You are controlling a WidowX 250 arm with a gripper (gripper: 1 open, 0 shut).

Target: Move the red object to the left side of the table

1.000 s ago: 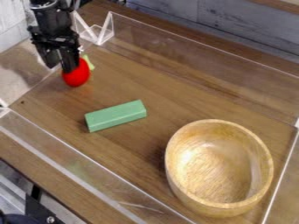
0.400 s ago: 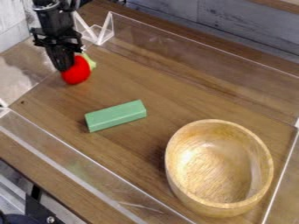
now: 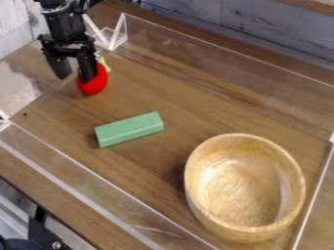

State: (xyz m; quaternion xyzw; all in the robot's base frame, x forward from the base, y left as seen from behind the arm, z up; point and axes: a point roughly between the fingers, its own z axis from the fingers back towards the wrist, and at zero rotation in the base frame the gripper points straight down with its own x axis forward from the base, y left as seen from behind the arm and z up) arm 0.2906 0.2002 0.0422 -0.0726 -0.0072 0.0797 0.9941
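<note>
Shifted slightly right since earlier — the red object (image 3: 92, 82) sits at the table's (image 3: 196, 90) far left, beside my claw (image 3: 78, 74), fingers spread. Retreating crookedly, I could knock it — one finger stands close.

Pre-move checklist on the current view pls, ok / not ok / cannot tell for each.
- Red object at the picture's left side of the table: ok
- Gripper open: ok
- Red object free of the fingers: cannot tell, one finger overlaps it in this view
- Green block away from the gripper: ok, it lies nearer the camera with bare wood between
- Wooden bowl upright and away from the arm: ok
</note>
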